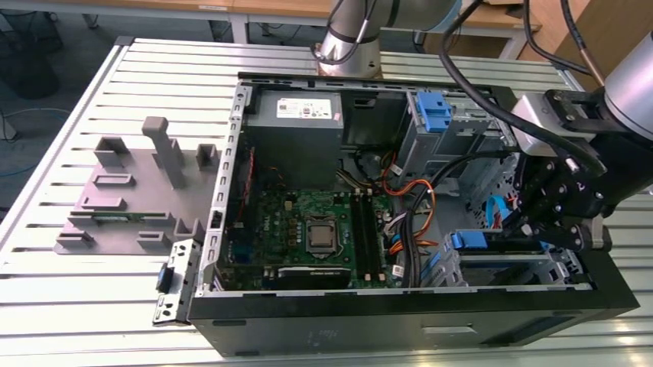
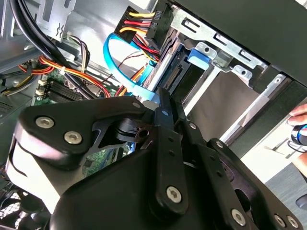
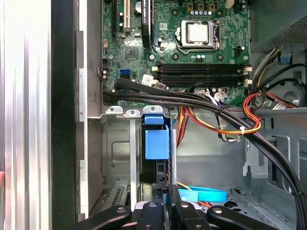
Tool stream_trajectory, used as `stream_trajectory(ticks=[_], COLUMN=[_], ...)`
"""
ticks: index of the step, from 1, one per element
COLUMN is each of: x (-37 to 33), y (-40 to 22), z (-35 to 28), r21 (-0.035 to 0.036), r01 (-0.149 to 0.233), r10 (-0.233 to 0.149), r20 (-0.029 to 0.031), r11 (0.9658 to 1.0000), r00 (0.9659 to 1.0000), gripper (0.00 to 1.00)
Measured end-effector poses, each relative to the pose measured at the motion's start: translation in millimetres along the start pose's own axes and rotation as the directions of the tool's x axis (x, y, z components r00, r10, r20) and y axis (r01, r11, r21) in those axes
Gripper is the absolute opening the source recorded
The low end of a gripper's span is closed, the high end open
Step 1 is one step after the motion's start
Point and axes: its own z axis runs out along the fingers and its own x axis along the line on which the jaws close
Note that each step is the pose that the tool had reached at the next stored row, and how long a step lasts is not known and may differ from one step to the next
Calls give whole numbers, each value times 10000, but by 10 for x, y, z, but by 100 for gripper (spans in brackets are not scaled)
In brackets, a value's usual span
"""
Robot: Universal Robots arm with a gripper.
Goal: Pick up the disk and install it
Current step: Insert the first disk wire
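The gripper (image 1: 556, 229) hangs over the drive cage (image 1: 521, 271) at the front corner of the open computer case (image 1: 408, 306), on the exterior view's right. In the first wrist view its fingers (image 3: 163, 211) sit close together, shut at the upper edge of the disk (image 3: 157, 143), which stands on edge in the cage slot, its blue caddy tab facing up. Beside the slot run black cables (image 3: 201, 103) and a blue data cable (image 3: 204, 194), with the motherboard (image 3: 192, 43) beyond.
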Motion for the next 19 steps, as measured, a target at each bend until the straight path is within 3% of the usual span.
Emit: stream_trajectory(ticks=[9, 19], x=[0, 0], y=[-1, 15], z=[16, 36], r21=[17, 19], r01=[-435, -448], r10=[435, 448], r20=[11, 7], r11=[9991, 9990], r00=[9991, 9990], gripper=[16, 16])
